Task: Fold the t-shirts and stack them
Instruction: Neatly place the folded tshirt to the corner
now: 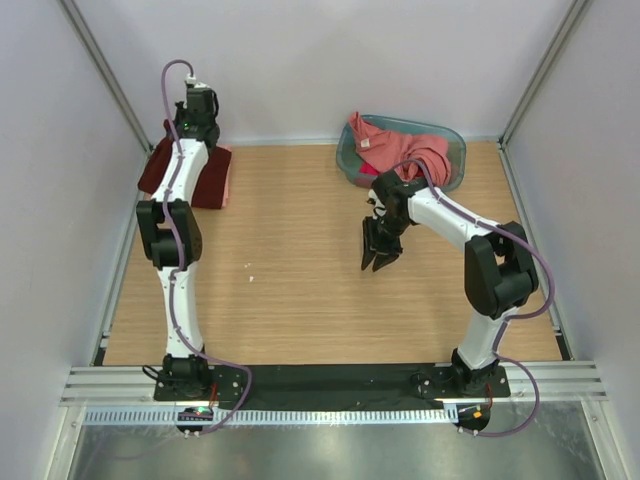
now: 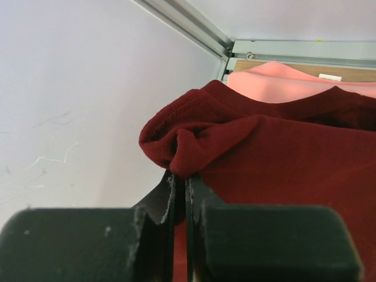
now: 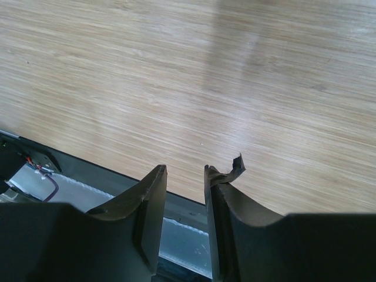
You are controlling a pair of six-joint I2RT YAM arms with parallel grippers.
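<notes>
My left end effector (image 2: 180,179) pinched shut on maroon shirt (image 2: 282,158) fold, hard by left wall; right end effector (image 3: 185,170) part open, empty, over mid tabletop (image 3: 176,70), basket (image 1: 452,140) rim beyond

Soft, even white light fills the overhead view: the pale walls (image 1: 320,60) are bright without glare, and the arms (image 1: 180,230) throw only faint, soft-edged shadows on the wooden surface (image 1: 300,270). That picture is slightly soft. In the left wrist view the left tool (image 2: 180,179) is near black and blurred, while the maroon t-shirt (image 2: 282,153) just beyond its tips is in focus, its folds deeply shaded; the wall to the tool's left looks washed out. In the right wrist view the right tool (image 3: 185,170) is dark and soft-edged; a pale sheen lies on the surface ahead of it, crossed by a dim shadow band farther off.
</notes>
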